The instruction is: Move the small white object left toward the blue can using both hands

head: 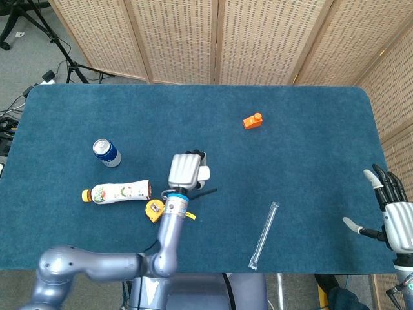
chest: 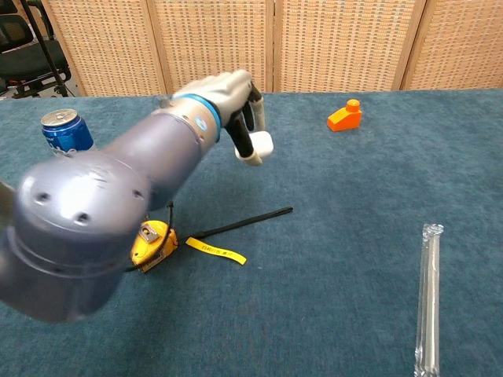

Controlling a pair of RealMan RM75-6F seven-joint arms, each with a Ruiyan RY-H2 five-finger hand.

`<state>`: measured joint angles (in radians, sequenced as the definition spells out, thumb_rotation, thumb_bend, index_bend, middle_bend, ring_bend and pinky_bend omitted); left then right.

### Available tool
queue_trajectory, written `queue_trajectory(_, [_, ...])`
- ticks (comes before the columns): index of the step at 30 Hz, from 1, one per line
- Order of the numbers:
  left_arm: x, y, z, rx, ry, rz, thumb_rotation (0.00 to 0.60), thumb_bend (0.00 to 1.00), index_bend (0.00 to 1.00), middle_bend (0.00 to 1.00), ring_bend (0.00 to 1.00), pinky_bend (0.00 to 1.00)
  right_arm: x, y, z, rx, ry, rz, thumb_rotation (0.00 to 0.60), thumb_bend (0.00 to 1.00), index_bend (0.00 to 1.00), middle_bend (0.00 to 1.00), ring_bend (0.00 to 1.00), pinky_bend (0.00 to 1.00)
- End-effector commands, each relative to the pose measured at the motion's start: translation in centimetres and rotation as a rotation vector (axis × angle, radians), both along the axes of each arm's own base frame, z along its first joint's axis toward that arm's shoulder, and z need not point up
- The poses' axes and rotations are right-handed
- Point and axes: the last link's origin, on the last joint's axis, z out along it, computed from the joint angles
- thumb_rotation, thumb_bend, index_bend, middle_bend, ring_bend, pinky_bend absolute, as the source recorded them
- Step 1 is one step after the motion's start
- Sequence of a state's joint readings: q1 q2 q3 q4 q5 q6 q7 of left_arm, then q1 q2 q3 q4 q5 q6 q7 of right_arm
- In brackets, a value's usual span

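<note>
The small white object (head: 204, 173) (chest: 258, 147) is off the cloth, gripped in the curled fingers of my left hand (head: 185, 170) (chest: 229, 94). That hand is raised above the table's middle, right of the blue can (head: 106, 153) (chest: 66, 134). The can stands upright at the left, partly hidden by my forearm in the chest view. My right hand (head: 391, 211) hovers at the table's right edge with fingers spread and nothing in it; only the head view shows it.
A white bottle (head: 117, 192) lies on its side below the can. A yellow tape measure (head: 155, 210) (chest: 152, 239) with a pulled-out tongue and a thin black cord (chest: 245, 222) lie under my left arm. An orange piece (head: 252, 121) (chest: 345, 116) sits far back, a clear tube (head: 264, 235) (chest: 428, 298) front right.
</note>
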<state>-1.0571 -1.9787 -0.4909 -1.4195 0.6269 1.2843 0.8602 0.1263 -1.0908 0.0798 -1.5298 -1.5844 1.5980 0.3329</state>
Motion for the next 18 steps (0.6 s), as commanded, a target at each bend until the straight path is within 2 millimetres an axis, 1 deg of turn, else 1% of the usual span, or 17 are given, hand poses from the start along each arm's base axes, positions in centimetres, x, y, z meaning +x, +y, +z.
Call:
queue_trajectory(1, [-4.2,-0.4,5.8,-0.012,0.052,-0.083,0.6,0.26,0.62,0.43,0.42,0.58,0.1,0.0,-0.1,0.002,0.002,0.001,0.6,0.0,0.0,0.0,0.0,0.0])
queue_trajectory(3, [-6.3,-0.5,8.2,0.013,0.07,-0.1,0.6,0.26,0.62,0.43,0.42,0.58,0.1,0.1,-0.2,0.004,0.006,0.003,0.6,0.0,0.0,0.0,0.0,0.0])
queue_trajectory(4, [-8.9,-0.7,10.2,0.047,0.086,-0.095,0.6,0.26,0.61,0.43,0.42,0.58,0.3,0.1,-0.4,0.008,0.008,0.007,0.6,0.0,0.0,0.0,0.0,0.0])
queue_trajectory(5, [-10.7,-1.2,11.3,0.047,0.087,-0.104,0.6,0.26,0.62,0.43,0.42,0.58,0.3,0.2,-0.5,0.01,0.011,0.009,0.6,0.0,0.0,0.0,0.0,0.0])
queue_trajectory(8, [-15.9,-2.3,13.9,0.038,0.08,-0.124,0.6,0.26,0.62,0.43,0.42,0.58,0.5,0.3,-0.9,0.017,0.022,0.013,0.6,0.0,0.0,0.0,0.0,0.0])
queue_trajectory(11, [-19.6,-2.8,15.1,0.037,0.07,-0.111,0.6,0.26,0.61,0.43,0.42,0.58,0.7,0.4,-1.1,0.023,0.031,0.016,0.6,0.0,0.0,0.0,0.0,0.0])
queue_trajectory(14, [-23.1,-3.3,15.6,0.029,0.064,-0.072,0.6,0.26,0.61,0.43,0.42,0.58,0.8,0.5,-1.4,0.027,0.04,0.019,0.6,0.0,0.0,0.0,0.0,0.0])
queue_trajectory(16, [-24.9,-3.6,15.6,0.024,0.046,-0.051,0.6,0.26,0.62,0.43,0.42,0.58,0.9,0.5,-1.6,0.031,0.045,0.02,0.6,0.0,0.0,0.0,0.0,0.0])
queue_trajectory(18, [-26.2,-3.8,15.6,0.025,0.031,-0.034,0.6,0.26,0.62,0.43,0.42,0.58,0.9,0.5,-1.7,0.033,0.048,0.019,0.6,0.0,0.0,0.0,0.0,0.0])
